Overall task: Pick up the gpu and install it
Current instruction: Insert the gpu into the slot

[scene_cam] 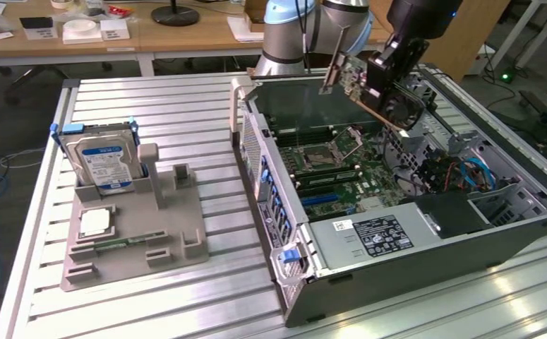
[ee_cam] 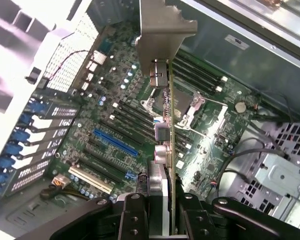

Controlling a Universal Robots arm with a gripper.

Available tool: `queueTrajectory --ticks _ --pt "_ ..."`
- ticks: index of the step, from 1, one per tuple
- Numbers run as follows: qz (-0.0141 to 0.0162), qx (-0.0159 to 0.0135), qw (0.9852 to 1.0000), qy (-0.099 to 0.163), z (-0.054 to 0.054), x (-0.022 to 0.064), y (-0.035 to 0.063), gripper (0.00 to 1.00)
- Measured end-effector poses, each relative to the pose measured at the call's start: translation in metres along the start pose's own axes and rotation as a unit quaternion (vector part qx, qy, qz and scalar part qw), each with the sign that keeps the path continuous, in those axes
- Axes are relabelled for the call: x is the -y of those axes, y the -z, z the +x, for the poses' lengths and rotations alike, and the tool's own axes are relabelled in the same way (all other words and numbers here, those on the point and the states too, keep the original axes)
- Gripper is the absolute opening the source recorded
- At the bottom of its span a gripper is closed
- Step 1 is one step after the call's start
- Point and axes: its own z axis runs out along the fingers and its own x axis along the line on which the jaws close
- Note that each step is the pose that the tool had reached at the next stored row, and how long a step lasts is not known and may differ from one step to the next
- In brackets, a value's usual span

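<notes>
With the pincer (scene_cam: 386, 69) clenched on the gpu (scene_cam: 353, 76), which hangs tilted over the motherboard (scene_cam: 349, 189) in the open case (scene_cam: 254, 131), I reckon it wants levelling, squaring to the blue slot (ee_cam: 115, 142), then a slow, straight descent.

Item one, your arm: grey-and-pale-blue jointed robot arm (scene_cam: 297, 25), upright at the base, wrist reaching over and angled downward.

Item two, your gripper: black two-fingered gripper (scene_cam: 382, 70), pointing down, fingers (ee_cam: 132, 210) clamped on both faces of the thin dark circuit card with grey metal bracket (scene_cam: 353, 76), held aloft, tilted.
</notes>
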Motion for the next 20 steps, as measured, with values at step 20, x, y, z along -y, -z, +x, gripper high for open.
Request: queueTrajectory --ticks 20 --pt "0.0018 -0.0085 0.9883 0.152 0.0 0.0 -0.0002 0.28"
